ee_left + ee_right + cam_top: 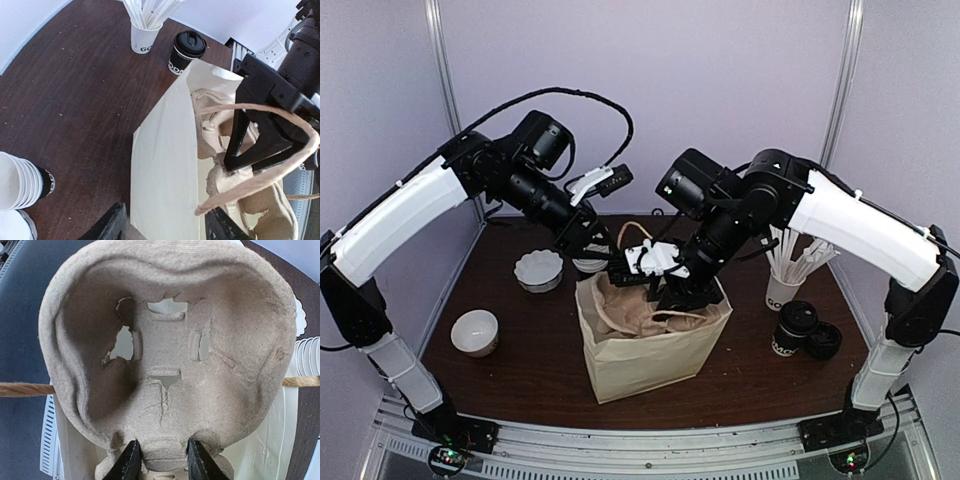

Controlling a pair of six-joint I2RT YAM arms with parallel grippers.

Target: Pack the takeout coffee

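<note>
Dark wooden surface: coffee upright at right, just beside stick cup, well apart from both claws. At centre, bag; right claw inside it clamps pulp tray, left claw gapes astride bag's rim.

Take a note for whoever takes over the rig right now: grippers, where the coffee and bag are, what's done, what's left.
Left gripper: open, fingers astride one wall of the paper bag, gripping nothing.
Right gripper: shut on the narrow middle of the pulp cup carrier, held in the bag's mouth.
Takeout coffee: lidded, upright on the table beside the bag, near the white cup of sticks.
Done: bag open, carrier partly inside.
Left: seat the carrier, release it, then probably load the coffee.
</note>
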